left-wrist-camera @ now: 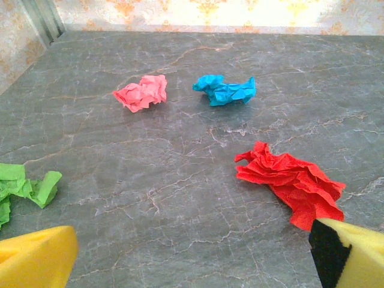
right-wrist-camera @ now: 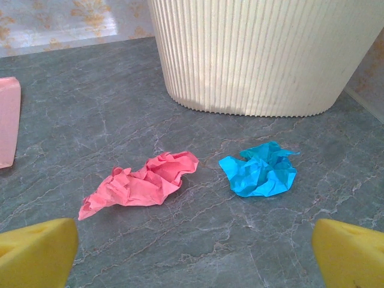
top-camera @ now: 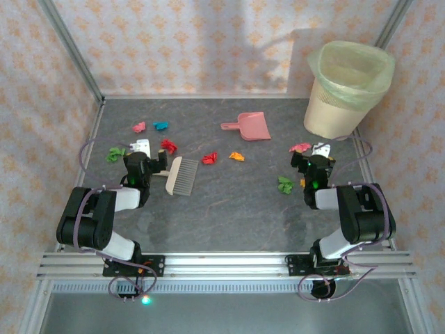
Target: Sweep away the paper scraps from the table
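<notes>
Above the table, the left hand and right hand both gape wide, empty.

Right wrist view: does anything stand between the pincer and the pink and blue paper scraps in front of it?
Nothing visible does. Only bare table lies between the open right pincer and the pink scrap and blue scrap; the ribbed bin stands behind them.

Scattered paper scraps on table

Black-white arms, purple cables, yellow claw pads (green LEDs).
</notes>
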### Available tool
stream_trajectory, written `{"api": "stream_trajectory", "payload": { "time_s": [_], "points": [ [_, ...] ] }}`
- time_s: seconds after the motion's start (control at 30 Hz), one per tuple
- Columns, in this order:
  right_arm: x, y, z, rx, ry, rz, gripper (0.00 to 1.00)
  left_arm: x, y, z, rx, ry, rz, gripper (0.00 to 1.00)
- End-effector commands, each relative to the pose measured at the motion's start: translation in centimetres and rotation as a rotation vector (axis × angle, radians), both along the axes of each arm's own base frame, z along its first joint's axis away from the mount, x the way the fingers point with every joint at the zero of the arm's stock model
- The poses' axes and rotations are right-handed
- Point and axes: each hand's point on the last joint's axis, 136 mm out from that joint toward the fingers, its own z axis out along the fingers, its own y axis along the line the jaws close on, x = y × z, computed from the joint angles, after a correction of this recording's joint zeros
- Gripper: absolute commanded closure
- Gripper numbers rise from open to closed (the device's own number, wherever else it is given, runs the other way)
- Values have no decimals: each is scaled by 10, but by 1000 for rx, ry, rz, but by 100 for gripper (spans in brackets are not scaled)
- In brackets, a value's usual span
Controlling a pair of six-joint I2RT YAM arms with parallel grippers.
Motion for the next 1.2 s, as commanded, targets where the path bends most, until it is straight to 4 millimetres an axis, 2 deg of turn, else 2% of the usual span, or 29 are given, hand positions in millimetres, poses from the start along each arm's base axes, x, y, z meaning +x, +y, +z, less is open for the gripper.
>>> {"api": "stream_trajectory", "payload": {
  "time_s": [0.0, 0.3, 0.4, 0.5, 0.57, 0.7, 0.73, 0.8, 0.87, 1.0, 1.03, 1.1, 1.17],
  "points": [
    [3, -2, 1, 11, -2, -8, 1, 0, 2, -3, 12, 17, 0, 0],
    [2, -1, 2, 11, -8, -4, 1, 0, 2, -2, 11, 12, -1, 0],
    [0, 4, 10, 5, -32, 26, 1, 0, 0, 11, 15, 24, -6, 0],
    [-6, -1, 34, -5, -44, -13, 1, -8, 13, 39, 20, -1, 73, 0],
    [-9, 1, 51, -1, -35, -10, 1, -15, 11, 61, 32, -58, 86, 0],
    [-15, 4, 73, 44, -67, -28, 1, -18, -6, 107, 22, -150, 58, 0],
    [-17, 0, 74, 71, -65, -70, 1, -17, -11, 118, 9, -162, 50, 0],
    [-24, -12, 90, 159, -102, -180, 1, -17, -21, 139, -43, -210, 19, 0],
    [-27, -12, 100, 241, -96, -207, 1, -17, -36, 158, -130, -287, -38, 0],
    [-30, 23, 115, 457, -122, -51, 1, -15, -69, 187, -227, -357, -180, 0],
    [-33, 26, 118, 508, -162, -33, 1, -13, -79, 192, -257, -369, -221, 0],
    [-39, 20, 121, 579, -221, -63, 1, -7, -86, 200, -362, -380, -234, 0],
    [-37, 20, 122, 594, -206, -59, 1, 1, -93, 203, -465, -351, -229, 0]
  ]
}}
